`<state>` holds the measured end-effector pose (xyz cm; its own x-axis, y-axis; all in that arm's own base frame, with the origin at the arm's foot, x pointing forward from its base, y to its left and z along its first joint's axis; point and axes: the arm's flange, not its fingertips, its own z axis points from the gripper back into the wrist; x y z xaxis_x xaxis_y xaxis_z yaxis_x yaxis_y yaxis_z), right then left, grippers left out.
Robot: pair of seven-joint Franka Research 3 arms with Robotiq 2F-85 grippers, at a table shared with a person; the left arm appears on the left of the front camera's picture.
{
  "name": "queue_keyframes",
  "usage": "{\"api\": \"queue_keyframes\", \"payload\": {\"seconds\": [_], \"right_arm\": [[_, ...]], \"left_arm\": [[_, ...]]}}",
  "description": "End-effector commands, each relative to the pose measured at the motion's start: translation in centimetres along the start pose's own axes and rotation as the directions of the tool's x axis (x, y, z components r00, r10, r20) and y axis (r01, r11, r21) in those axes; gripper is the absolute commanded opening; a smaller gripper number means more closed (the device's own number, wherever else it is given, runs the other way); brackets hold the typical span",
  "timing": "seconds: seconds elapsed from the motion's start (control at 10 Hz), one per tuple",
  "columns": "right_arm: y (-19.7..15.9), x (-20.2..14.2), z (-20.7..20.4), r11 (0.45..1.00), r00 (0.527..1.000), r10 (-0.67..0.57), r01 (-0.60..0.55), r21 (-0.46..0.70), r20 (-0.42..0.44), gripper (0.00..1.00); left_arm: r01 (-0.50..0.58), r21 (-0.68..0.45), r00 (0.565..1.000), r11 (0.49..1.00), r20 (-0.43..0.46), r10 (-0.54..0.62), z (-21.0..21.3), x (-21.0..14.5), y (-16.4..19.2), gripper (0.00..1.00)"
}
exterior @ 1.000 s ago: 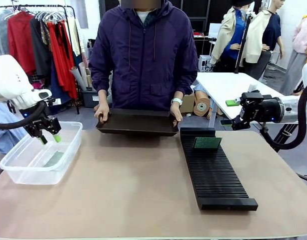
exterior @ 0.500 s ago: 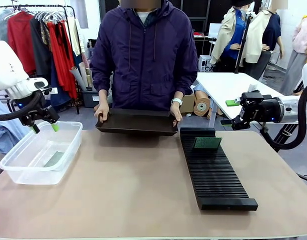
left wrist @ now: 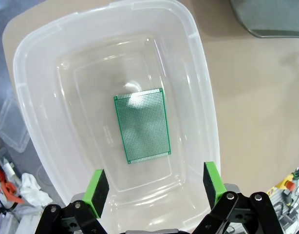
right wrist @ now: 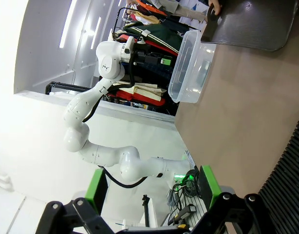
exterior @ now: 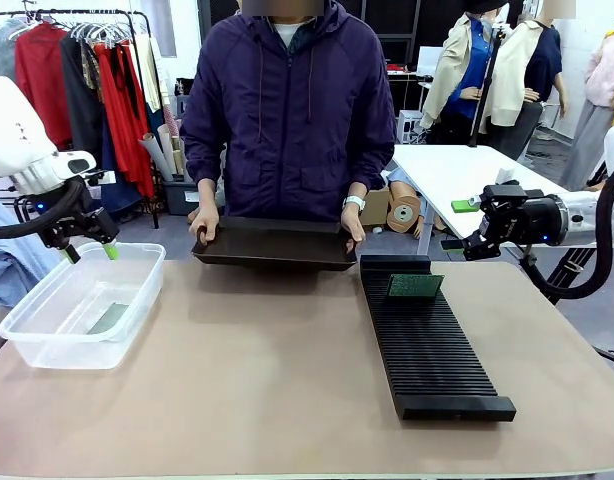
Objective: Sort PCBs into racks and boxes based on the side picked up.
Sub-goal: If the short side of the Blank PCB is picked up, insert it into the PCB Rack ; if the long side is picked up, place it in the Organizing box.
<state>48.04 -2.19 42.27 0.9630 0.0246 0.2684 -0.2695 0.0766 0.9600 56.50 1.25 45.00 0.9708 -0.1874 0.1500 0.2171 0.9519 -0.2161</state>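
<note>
Two grippers hang over a tan tabletop [exterior: 287, 400], both with their green pads spread apart and nothing between them. A long black ribbed rack [exterior: 427, 345] runs from the tabletop's far edge toward the near right corner, with one green PCB [exterior: 415, 286] standing in a slot near its far end. A clear plastic box [exterior: 82, 305] sits at the left edge; a second PCB [left wrist: 142, 125] lies flat on its bottom, dotted face up. A person holds a shallow black tray [exterior: 275, 245] at the far edge with both hands. Above the box's far end hangs the left gripper [exterior: 84, 250]; the right gripper [exterior: 465, 228] hovers beyond the far right corner.
</note>
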Motion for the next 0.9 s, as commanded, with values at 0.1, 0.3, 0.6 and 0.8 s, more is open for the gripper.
{"api": "queue_keyframes", "payload": {"seconds": [0.1, 0.3, 0.6, 0.8], "right_arm": [[0.2, 0.1, -0.1, 1.0, 1.0, 0.011, -0.011, -0.005, -0.001, 1.0], [0.2, 0.1, -0.1, 1.0, 1.0, 0.011, -0.011, -0.005, -0.001, 1.0], [0.2, 0.1, -0.1, 1.0, 1.0, 0.011, -0.011, -0.005, -0.001, 1.0], [0.2, 0.1, -0.1, 1.0, 1.0, 0.011, -0.011, -0.005, -0.001, 1.0]], "left_arm": [[-0.007, 0.006, 1.0, 1.0, 0.009, 0.007, -0.1, -0.4, -0.2, 1.0], [-0.005, 0.001, 1.0, 1.0, 0.012, 0.005, -0.2, -0.3, -0.3, 1.0], [0.008, -0.139, 0.997, 0.99, 0.078, 0.003, 0.2, -0.4, -0.2, 1.0], [0.045, -0.364, 0.989, 0.93, 0.15, 0.011, 0.9, -0.6, 0.9, 1.0]]}}
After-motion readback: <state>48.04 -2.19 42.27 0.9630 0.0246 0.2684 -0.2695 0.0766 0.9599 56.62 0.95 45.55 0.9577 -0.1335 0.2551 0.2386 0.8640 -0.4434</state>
